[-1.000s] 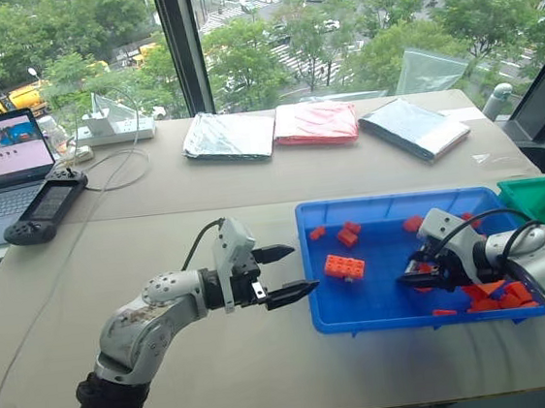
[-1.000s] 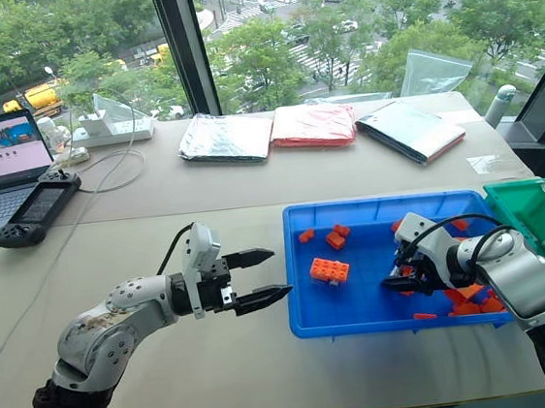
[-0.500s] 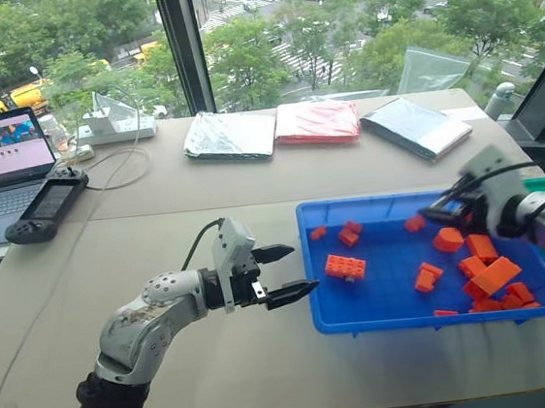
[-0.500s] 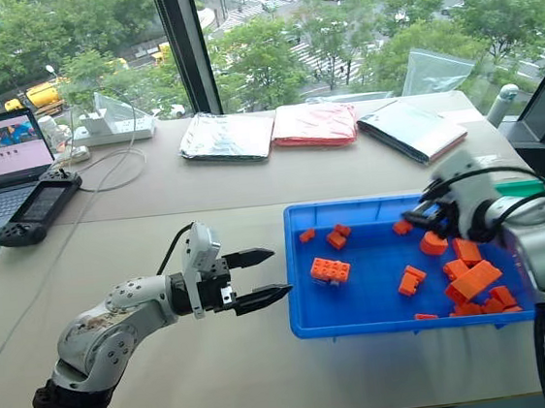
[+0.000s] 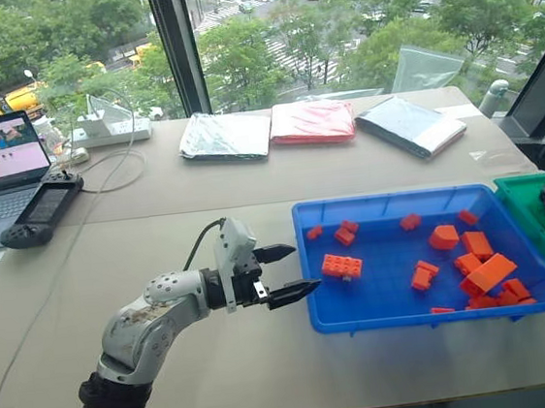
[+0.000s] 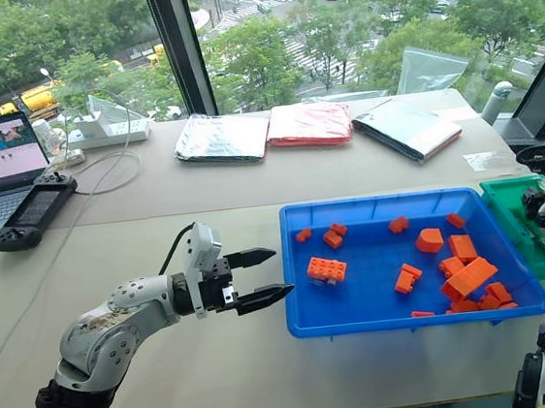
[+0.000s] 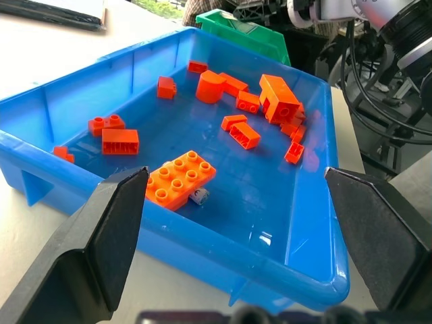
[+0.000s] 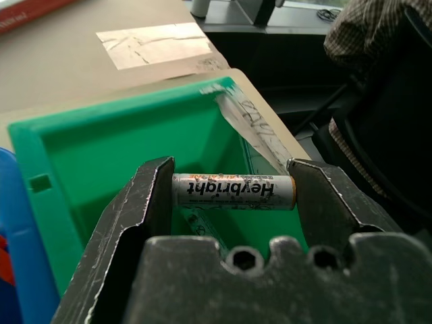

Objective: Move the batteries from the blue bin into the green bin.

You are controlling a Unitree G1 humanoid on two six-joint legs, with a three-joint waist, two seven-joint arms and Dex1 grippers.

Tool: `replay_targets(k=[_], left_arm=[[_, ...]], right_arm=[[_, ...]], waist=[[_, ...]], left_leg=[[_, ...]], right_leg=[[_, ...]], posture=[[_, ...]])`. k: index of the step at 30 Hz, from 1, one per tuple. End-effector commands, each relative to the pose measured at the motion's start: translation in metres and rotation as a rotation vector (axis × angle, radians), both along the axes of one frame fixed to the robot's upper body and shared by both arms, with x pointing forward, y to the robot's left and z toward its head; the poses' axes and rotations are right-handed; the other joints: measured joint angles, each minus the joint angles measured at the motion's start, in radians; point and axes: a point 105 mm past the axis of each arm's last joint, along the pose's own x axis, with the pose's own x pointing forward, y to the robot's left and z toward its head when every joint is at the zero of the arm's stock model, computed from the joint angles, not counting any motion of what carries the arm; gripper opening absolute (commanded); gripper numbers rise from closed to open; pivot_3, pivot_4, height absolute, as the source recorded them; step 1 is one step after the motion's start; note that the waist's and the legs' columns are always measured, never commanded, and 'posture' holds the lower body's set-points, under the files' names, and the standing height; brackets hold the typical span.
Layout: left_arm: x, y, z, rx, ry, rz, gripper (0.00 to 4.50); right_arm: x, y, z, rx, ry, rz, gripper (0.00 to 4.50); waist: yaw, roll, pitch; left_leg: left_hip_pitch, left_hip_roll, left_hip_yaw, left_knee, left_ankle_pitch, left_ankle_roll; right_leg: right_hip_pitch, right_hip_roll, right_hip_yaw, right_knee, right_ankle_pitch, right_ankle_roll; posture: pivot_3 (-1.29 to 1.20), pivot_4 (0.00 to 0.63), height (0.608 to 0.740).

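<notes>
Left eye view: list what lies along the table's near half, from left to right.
left gripper (open) → blue bin (large orange brick → pile of orange bricks) → green bin

My left gripper (image 5: 286,273) points level, fingers (image 5: 276,253) spread; my right gripper (image 8: 233,192) clamps a slim silver-grey battery (image 8: 233,191) endwise.

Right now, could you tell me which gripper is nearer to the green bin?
The right gripper: it is over the green bin, clamping a battery end to end. The left gripper hovers open at the left end of the blue bin.
</notes>
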Motion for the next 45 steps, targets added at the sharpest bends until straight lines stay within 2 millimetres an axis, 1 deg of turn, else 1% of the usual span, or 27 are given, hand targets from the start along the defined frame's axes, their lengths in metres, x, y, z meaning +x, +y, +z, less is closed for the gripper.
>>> replay_targets(k=[1,3,4,8,10,11,12,13,14,17,18,19,20,22,23,24,25,26,29,31,32,34,35,38,40,43,45], left_arm=[[-0.002,-0.001,0.008,-0.013,-0.043,-0.002,4.5],[-0.002,-0.001,0.008,-0.013,-0.042,-0.001,4.5],[-0.002,-0.001,0.008,-0.011,-0.042,-0.001,4.5],[-0.002,-0.001,0.008,-0.008,-0.044,-0.002,4.5],[-0.001,-0.001,0.007,-0.008,-0.045,-0.004,4.5],[-0.001,-0.001,0.007,-0.007,-0.045,-0.006,4.5],[-0.001,-0.001,0.007,-0.007,-0.045,-0.008,4.5],[-0.001,-0.001,0.007,-0.007,-0.045,-0.009,4.5],[-0.001,-0.002,0.007,-0.007,-0.044,-0.012,4.5],[-0.001,-0.002,0.007,-0.006,-0.042,-0.02,4.5],[-0.001,-0.003,0.007,-0.006,-0.041,-0.023,4.5],[-0.001,-0.003,0.007,-0.004,-0.041,-0.029,4.5],[-0.001,-0.004,0.007,-0.005,-0.04,-0.036,4.5],[-0.001,-0.004,0.007,0.003,-0.044,-0.047,4.5],[-0.001,-0.004,0.007,0.004,-0.045,-0.047,4.5],[0.0,-0.003,0.008,0.006,-0.047,-0.045,4.5],[0.0,-0.003,0.008,0.006,-0.048,-0.043,4.5],[0.0,-0.002,0.009,0.005,-0.048,-0.04,4.5],[0.0,-0.001,0.007,0.006,-0.045,-0.034,4.5],[0.0,-0.002,0.006,0.006,-0.044,-0.034,4.5],[-0.001,-0.003,0.007,0.002,-0.043,-0.035,4.5],[-0.001,-0.004,0.007,0.001,-0.044,-0.038,4.5],[0.0,-0.004,0.008,0.001,-0.044,-0.038,4.5],[0.001,-0.003,0.008,0.005,-0.049,-0.034,4.5],[0.002,-0.002,0.009,0.006,-0.051,-0.031,4.5],[0.002,-0.001,0.009,0.006,-0.053,-0.024,4.5],[0.002,0.0,0.009,0.009,-0.054,-0.021,4.5]], right_arm=[[0.0,-0.005,0.024,-0.048,-0.078,-0.021,3.78],[0.0,-0.006,0.025,-0.043,-0.093,-0.021,4.37],[0.001,-0.004,0.029,-0.04,-0.111,-0.012,4.45],[0.004,0.003,0.052,-0.062,-0.206,0.029,4.45],[0.01,0.015,0.07,-0.098,-0.27,0.099,4.45],[0.015,0.024,0.078,-0.121,-0.298,0.154,4.45],[0.022,0.037,0.084,-0.138,-0.315,0.238,4.45],[0.027,0.048,0.085,-0.152,-0.315,0.303,4.45],[0.034,0.065,0.088,-0.166,-0.323,0.397,4.45],[0.048,0.105,0.089,-0.214,-0.317,0.607,4.45],[0.051,0.112,0.089,-0.233,-0.312,0.645,4.45],[0.056,0.126,0.089,-0.236,-0.313,0.714,4.45],[0.059,0.14,0.087,-0.236,-0.31,0.786,4.45],[0.06,0.179,0.083,-0.176,-0.301,1.008,4.45],[0.054,0.198,0.081,-0.184,-0.282,1.128,4.45],[0.041,0.216,0.076,-0.194,-0.225,1.275,4.45],[0.031,0.226,0.071,-0.203,-0.178,1.368,4.45],[0.014,0.235,0.064,-0.206,-0.104,1.487,4.45],[-0.031,0.251,0.044,-0.198,0.104,1.752,4.45],[-0.05,0.257,0.03,-0.225,0.22,1.855,4.45],[-0.055,0.262,0.022,-0.236,0.274,1.885,4.45],[-0.056,0.268,0.009,-0.293,0.342,1.914,4.45],[-0.053,0.271,0.003,-0.321,0.361,1.911,4.45],[-0.034,0.279,-0.014,-0.395,0.381,1.859,4.45],[-0.025,0.283,-0.022,-0.433,0.392,1.834,4.45],[-0.01,0.291,-0.035,-0.439,0.401,1.786,4.45],[-0.005,0.294,-0.038,-0.435,0.399,1.768,4.45]], waist=[[0.0,0.0,0.0],[0.0,0.0,0.0],[0.0,0.0,0.0],[0.001,0.0,0.0],[0.0,0.0,0.0],[0.0,0.0,0.0],[-0.001,0.0,0.0],[-0.003,0.0,0.0],[-0.004,0.0,0.0],[-0.008,0.0,0.0],[-0.008,0.0,0.0],[-0.008,0.0,0.0],[-0.007,0.0,0.0],[-0.007,0.0,0.0],[-0.007,0.0,0.0],[-0.005,0.0,0.0],[0.0,0.001,0.0],[0.004,0.001,0.0],[0.016,0.001,0.001],[0.016,0.0,0.001],[0.015,0.0,0.001],[0.007,0.0,0.001],[0.003,0.0,0.001],[-0.003,0.0,0.001],[-0.002,0.0,0.001],[0.005,-0.001,0.001],[0.006,-0.001,0.001]], left_leg=[[0.0,0.0,0.0,0.0,0.0,0.0],[0.0,0.0,0.0,0.0,0.0,0.0],[0.0,0.0,0.0,0.0,0.0,0.0],[0.0,0.0,0.0,0.0,0.0,0.0],[0.0,0.0,0.0,0.0,0.0,0.0],[0.0,0.0,0.0,0.0,0.0,0.0],[0.0,0.0,0.0,0.0,0.0,0.0],[0.0,0.0,0.0,0.0,0.0,0.0],[0.0,0.0,0.0,0.0,0.0,0.0],[0.001,0.001,0.0,0.0,0.0,0.0],[0.001,0.001,0.0,0.0,0.0,0.0],[0.001,0.001,0.0,0.0,0.0,0.0],[0.001,0.001,0.0,0.0,0.0,0.0],[0.001,0.001,0.0,0.0,0.0,0.0],[0.001,0.001,-0.001,0.0,0.0,0.0],[0.001,0.001,-0.001,0.0,0.0,0.0],[0.0,0.001,-0.002,0.0,0.0,0.0],[-0.001,0.001,-0.003,0.0,0.0,0.0],[-0.004,0.001,-0.006,0.001,-0.001,0.001],[-0.005,0.0,-0.006,0.002,-0.001,0.002],[-0.005,0.0,-0.006,0.002,-0.001,0.002],[-0.003,0.0,-0.005,0.002,-0.001,0.002],[-0.003,0.001,-0.005,0.002,-0.001,0.001],[0.0,0.001,-0.005,0.001,0.0,0.0],[0.001,0.001,-0.004,0.001,0.0,0.0],[0.0,0.001,-0.005,0.001,0.001,-0.001],[-0.001,0.001,-0.005,0.001,0.001,-0.002]], right_leg=[[0.0,0.0,0.0,0.0,0.0,0.0],[0.0,0.0,0.0,0.0,0.0,0.0],[0.0,0.0,0.0,0.0,0.0,0.0],[0.0,0.0,0.0,0.0,0.0,0.0],[0.0,0.0,0.0,0.0,0.0,0.0],[0.0,0.0,0.0,0.0,0.0,0.0],[0.0,0.0,0.0,-0.001,0.0,0.0],[0.0,0.0,0.0,-0.001,0.0,0.0],[0.0,0.0,0.0,-0.001,0.0,0.0],[0.0,0.001,0.0,-0.001,0.0,0.0],[0.0,0.001,0.0,-0.001,0.0,0.0],[0.0,0.001,0.0,-0.001,0.0,0.0],[0.0,0.001,0.0,-0.001,0.0,0.0],[0.0,0.001,0.0,-0.001,0.0,0.0],[0.0,0.001,0.0,-0.001,0.0,0.0],[0.0,0.001,0.0,-0.001,0.0,0.0],[0.0,0.001,-0.001,-0.001,0.0,0.0],[0.0,0.001,-0.002,0.0,0.0,0.0],[0.0,-0.001,-0.006,-0.001,0.0,0.0],[0.0,-0.001,-0.006,-0.002,0.0,0.0],[0.0,-0.001,-0.006,-0.003,0.0,0.0],[0.001,0.0,-0.006,-0.008,0.0,0.0],[0.001,0.0,-0.006,-0.008,0.0,0.0],[0.001,0.001,-0.005,-0.006,0.0,0.0],[0.001,0.001,-0.005,-0.006,0.001,-0.001],[0.001,0.001,-0.005,-0.005,0.001,-0.001],[0.0,0.0,-0.005,-0.005,0.001,-0.001]], posture=[[0.0,0.15,0.74],[0.0,0.15,0.74],[0.0,0.15,0.74],[0.0,0.15,0.74],[0.0,0.15,0.74],[0.0,0.15,0.74],[0.0,0.15,0.74],[0.0,0.15,0.74],[0.0,0.15,0.74],[0.0,0.15,0.74],[0.0,0.15,0.74],[0.0,0.15,0.74],[0.0,0.15,0.74],[0.0,0.15,0.74],[0.0,0.15,0.74],[0.0,0.15,0.74],[0.0,0.15,0.74],[0.0,0.15,0.74],[0.0,0.15,0.74],[0.0,0.15,0.74],[0.0,0.15,0.74],[0.0,0.15,0.74],[0.0,0.15,0.74],[0.0,0.15,0.74],[0.0,0.15,0.74],[0.0,0.15,0.74],[0.0,0.15,0.74]])
